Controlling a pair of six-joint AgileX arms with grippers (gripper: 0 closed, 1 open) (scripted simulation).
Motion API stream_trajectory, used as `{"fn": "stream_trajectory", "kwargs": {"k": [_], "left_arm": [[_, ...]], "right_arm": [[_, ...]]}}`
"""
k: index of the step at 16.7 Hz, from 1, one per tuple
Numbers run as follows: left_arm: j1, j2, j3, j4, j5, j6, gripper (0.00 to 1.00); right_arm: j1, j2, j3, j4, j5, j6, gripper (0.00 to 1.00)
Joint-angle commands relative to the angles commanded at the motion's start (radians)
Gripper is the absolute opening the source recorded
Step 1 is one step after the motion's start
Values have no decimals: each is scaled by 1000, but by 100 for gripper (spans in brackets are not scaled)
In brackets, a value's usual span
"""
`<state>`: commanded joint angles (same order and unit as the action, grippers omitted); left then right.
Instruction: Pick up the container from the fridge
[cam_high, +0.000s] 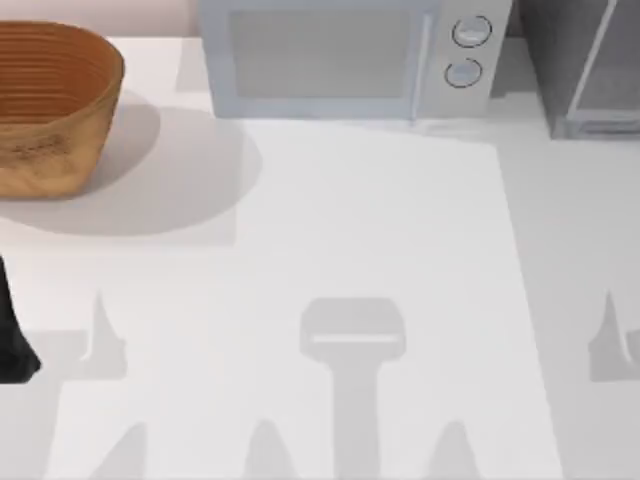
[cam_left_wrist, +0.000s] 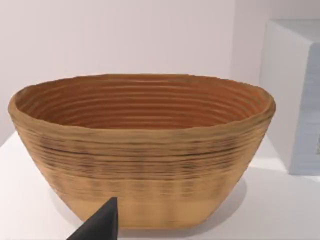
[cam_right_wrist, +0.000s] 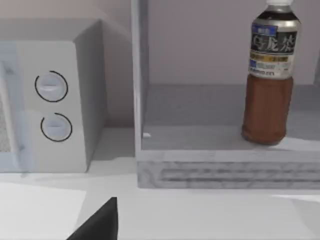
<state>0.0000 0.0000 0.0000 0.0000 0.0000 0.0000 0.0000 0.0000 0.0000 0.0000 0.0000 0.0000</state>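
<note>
The container (cam_right_wrist: 269, 75) is a bottle of brown drink with a dark label and a pale cap. It stands upright on the grey floor of the fridge (cam_right_wrist: 220, 165), near the front lip of the open compartment and well apart from the side wall that stands next to the microwave (cam_right_wrist: 55, 100). Nothing is touching the bottle.

In the top view the fridge (cam_high: 590, 70) sits at about 2 o'clock on the white table (cam_high: 380, 230), at the far edge. The pale silver microwave (cam_high: 340, 55), with its two round knobs, is at 12 o'clock, just beside the fridge. The woven tan basket (cam_high: 50, 110) sits at 10 o'clock, well apart from both.

A dark part of the left arm (cam_high: 12, 335) shows at roughly 8 o'clock at the table's left edge. The left gripper (cam_left_wrist: 100, 225) shows as a single black tip facing the basket (cam_left_wrist: 142, 150), which stands upright with its ribbed inside open to view. Whether this gripper is spread or pressed together cannot be told.

The right gripper (cam_right_wrist: 100, 222) likewise shows as a single black tip, low before the gap between microwave and fridge and apart from the container. Whether it is spread or pressed together cannot be told either, and it pinches nothing visible
</note>
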Motion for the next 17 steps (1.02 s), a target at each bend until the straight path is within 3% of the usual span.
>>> {"fn": "stream_trajectory", "kwargs": {"k": [4, 7, 17], "left_arm": [[0, 0, 0, 0, 0, 0, 100], [0, 0, 0, 0, 0, 0, 100], [0, 0, 0, 0, 0, 0, 100]], "right_arm": [[-11, 31, 6, 31, -13, 0, 100], [-55, 154, 27, 158, -58, 1, 100], [-321, 1090, 105, 974, -312, 13, 100]]}}
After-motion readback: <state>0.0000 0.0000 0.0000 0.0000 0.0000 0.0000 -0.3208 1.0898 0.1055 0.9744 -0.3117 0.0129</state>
